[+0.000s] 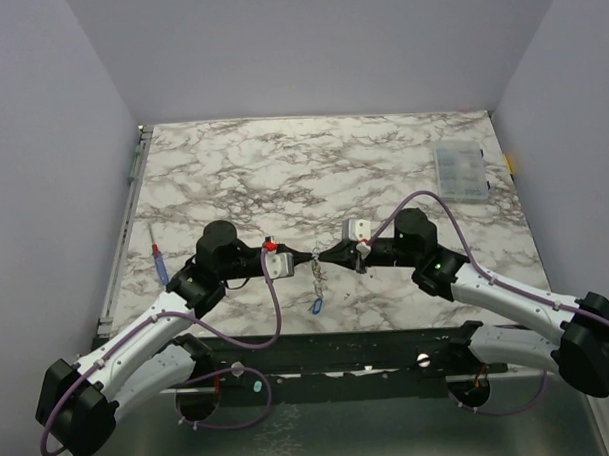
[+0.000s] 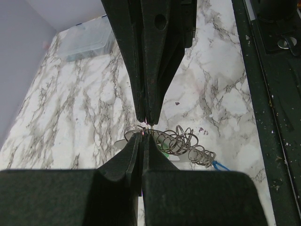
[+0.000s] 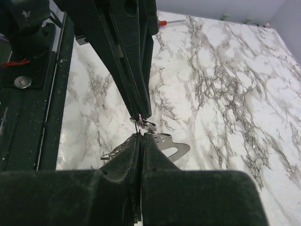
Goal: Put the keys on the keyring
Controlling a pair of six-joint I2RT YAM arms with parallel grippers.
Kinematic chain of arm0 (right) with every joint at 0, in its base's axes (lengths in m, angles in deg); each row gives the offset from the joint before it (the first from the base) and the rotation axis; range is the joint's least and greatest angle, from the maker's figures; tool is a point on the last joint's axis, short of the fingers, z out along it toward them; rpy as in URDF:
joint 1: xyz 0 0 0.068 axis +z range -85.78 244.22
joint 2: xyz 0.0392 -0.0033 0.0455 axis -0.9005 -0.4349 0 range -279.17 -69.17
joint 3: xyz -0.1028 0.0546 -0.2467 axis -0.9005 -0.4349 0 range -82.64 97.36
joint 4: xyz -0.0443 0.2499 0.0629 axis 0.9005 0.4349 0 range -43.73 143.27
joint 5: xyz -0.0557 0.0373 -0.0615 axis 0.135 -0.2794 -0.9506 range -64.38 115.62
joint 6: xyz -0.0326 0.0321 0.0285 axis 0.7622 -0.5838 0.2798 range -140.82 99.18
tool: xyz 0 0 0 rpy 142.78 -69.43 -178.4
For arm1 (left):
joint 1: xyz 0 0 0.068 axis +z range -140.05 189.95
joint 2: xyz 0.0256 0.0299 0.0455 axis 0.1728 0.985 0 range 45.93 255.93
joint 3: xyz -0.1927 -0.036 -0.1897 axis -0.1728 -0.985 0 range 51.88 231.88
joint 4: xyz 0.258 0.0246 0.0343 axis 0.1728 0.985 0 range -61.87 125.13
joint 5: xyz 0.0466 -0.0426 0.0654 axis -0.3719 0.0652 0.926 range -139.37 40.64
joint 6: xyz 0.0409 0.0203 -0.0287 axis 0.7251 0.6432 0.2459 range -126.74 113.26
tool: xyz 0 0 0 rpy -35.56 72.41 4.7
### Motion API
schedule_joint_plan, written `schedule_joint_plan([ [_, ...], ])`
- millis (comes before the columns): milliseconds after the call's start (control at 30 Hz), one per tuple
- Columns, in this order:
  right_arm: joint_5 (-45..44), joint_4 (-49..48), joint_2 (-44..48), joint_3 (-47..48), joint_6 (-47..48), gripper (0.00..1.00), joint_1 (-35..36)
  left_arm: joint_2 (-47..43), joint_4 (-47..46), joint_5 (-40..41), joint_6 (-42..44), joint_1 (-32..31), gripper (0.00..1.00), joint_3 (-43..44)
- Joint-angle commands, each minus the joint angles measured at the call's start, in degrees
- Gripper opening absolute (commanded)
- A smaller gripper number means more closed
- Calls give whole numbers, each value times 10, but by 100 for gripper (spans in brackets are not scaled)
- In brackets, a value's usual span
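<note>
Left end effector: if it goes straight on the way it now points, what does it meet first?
Likely the right end effector, facing the left end effector nearly tip to tip; only the keyring lies between.

no legible text anywhere

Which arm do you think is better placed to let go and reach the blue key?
Left, I'd guess, narrowly. The left tool and right tool are both shut on the keyring, tip to tip, so reach looks even; of the wrist views, only the left shows the blue key.
</note>
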Motion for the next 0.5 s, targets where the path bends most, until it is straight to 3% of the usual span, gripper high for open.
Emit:
schedule_joint_plan([
  [0, -13, -24, -2, 1, -3, 1, 2, -5, 16, -25, 9, -8, 0, -4],
  [467, -18, -49, -5, 3, -16, 1, 2, -3, 16, -45, 15, -8, 0, -2],
])
